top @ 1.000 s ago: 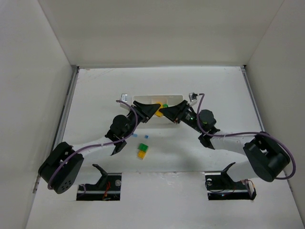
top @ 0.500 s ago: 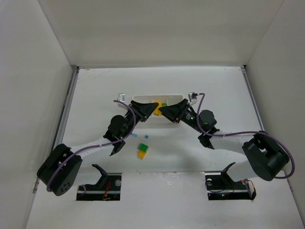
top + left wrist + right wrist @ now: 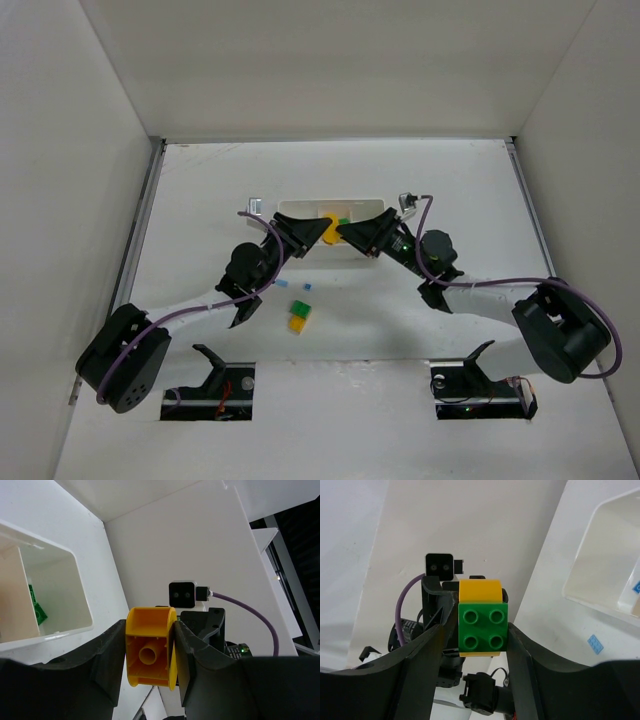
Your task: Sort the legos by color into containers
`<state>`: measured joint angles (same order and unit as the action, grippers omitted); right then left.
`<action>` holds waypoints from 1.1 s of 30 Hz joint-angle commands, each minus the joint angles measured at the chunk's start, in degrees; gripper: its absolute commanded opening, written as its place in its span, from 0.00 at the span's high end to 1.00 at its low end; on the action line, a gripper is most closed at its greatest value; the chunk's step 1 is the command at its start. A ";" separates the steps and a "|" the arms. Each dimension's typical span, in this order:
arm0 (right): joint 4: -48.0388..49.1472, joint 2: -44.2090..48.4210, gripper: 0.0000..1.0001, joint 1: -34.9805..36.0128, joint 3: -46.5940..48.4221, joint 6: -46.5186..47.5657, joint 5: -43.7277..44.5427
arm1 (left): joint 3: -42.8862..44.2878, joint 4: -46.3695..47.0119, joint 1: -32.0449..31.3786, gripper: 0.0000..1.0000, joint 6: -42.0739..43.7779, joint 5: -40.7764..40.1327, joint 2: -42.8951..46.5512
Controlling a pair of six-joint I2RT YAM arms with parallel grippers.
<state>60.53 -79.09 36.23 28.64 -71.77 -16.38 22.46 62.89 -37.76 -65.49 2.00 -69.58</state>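
Observation:
My left gripper (image 3: 318,232) is shut on a yellow-orange brick (image 3: 327,228), held above the near wall of the white tray (image 3: 300,205). In the left wrist view the brick's hollow underside (image 3: 150,630) faces the camera. In the right wrist view a green brick (image 3: 483,628) sits on that yellow brick with its studs towards the camera. My right gripper (image 3: 347,233) faces the left one. Its jaws stand on either side of the green brick, wider than it, with a gap on the left. Another green brick (image 3: 345,220) lies in the tray's right compartment.
A green-on-yellow stack (image 3: 298,316) lies on the table in front of the tray. Two tiny light blue pieces (image 3: 307,286) lie just beyond it. A blue piece (image 3: 636,586) shows inside one tray compartment. White walls enclose the table on three sides.
My left gripper has barely moved with the yellow brick. The right gripper has hardly moved.

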 commanded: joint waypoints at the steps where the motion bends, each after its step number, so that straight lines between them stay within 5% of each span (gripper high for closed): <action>1: 3.10 1.13 0.40 -0.94 -0.69 1.63 1.26 | -0.57 1.97 0.36 0.81 0.46 0.90 1.64; 6: 2.49 1.66 0.38 -1.38 -1.22 1.98 2.75 | -1.10 1.79 0.54 0.81 0.45 0.81 2.17; 16: 2.22 0.78 0.70 -2.17 -2.10 1.46 3.37 | -1.45 1.79 0.89 0.82 0.72 0.72 2.17; 33: -14.36 10.27 0.72 -9.73 -1.85 11.10 3.89 | -2.51 1.71 3.61 0.82 1.07 1.60 2.70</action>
<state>52.36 -69.65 27.03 24.64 -66.19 -14.37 19.20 61.43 -34.46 -65.36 3.18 -67.59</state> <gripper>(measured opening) 0.417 0.355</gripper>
